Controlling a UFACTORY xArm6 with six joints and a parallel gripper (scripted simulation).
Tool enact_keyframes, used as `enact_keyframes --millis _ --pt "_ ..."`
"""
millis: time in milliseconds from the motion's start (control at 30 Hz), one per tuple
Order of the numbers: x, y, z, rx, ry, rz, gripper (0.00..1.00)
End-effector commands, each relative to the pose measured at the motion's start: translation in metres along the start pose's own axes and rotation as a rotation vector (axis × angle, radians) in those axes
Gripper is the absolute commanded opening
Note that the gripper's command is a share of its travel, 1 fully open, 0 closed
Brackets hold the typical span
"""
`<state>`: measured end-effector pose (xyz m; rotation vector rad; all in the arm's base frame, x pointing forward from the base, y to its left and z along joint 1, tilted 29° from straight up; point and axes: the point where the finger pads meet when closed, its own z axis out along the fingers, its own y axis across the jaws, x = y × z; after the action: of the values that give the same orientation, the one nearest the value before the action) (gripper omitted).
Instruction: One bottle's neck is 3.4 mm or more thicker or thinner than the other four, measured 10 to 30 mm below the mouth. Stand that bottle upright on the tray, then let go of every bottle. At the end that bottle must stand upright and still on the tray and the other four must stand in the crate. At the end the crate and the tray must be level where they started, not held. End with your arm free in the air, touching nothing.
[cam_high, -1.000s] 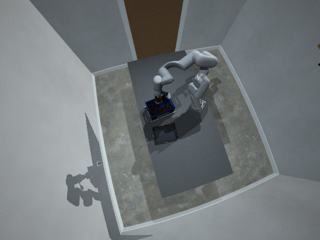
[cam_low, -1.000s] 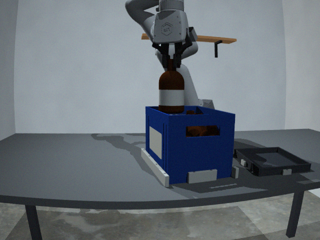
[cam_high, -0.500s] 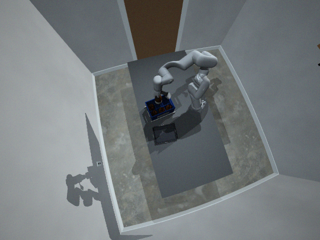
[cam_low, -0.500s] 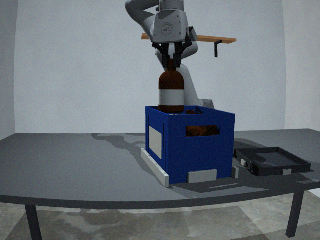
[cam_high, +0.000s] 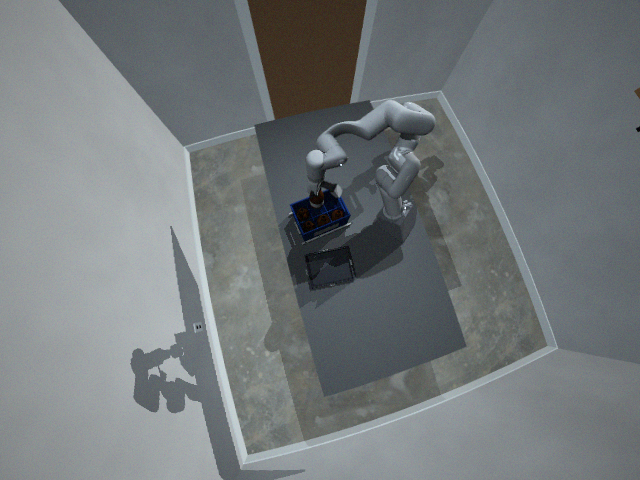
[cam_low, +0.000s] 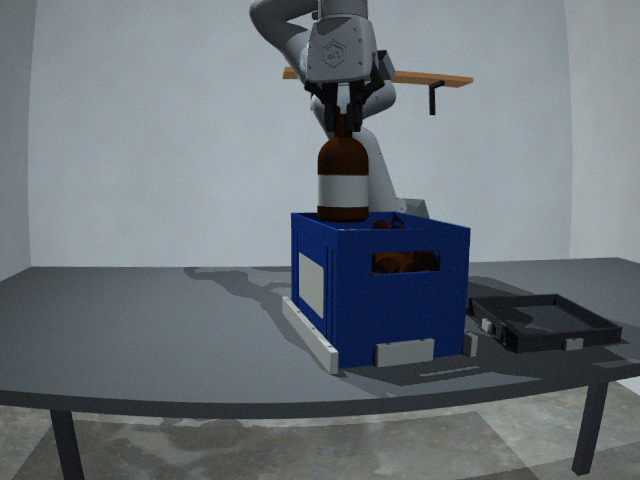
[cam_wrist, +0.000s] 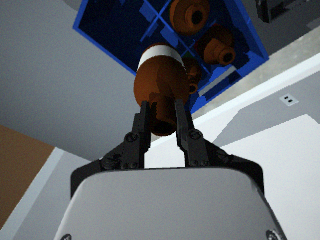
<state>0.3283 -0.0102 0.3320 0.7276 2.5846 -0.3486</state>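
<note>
From the top, the arm arches from its base over to the crate, its wrist bent down above it; the end effector's fingers are hard to make out there. Four bottles sit in the crate, and the tray lies beside it on the tabletop.

In the exterior view the end effector points straight down, its fingers partly open and closed on the neck of an upright bottle. That bottle hangs directly below, its base around the height of the crate's rim. The upper arm is cut off by the top edge, and the crate's walls hide most of the other bottles.

In the wrist view the neck lies between both fingers; one bottle in the crate is largely hidden behind the held one.
</note>
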Motion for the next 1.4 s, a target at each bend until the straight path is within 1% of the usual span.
enact_keyframes --millis 0,433,1367 --pt "-0.001 0.000 -0.004 -0.002 -0.003 0.001 0.00" --pt "-0.001 0.000 -0.014 -0.002 -0.003 0.001 0.00" --pt "-0.001 0.000 -0.015 -0.002 -0.003 0.001 0.00"
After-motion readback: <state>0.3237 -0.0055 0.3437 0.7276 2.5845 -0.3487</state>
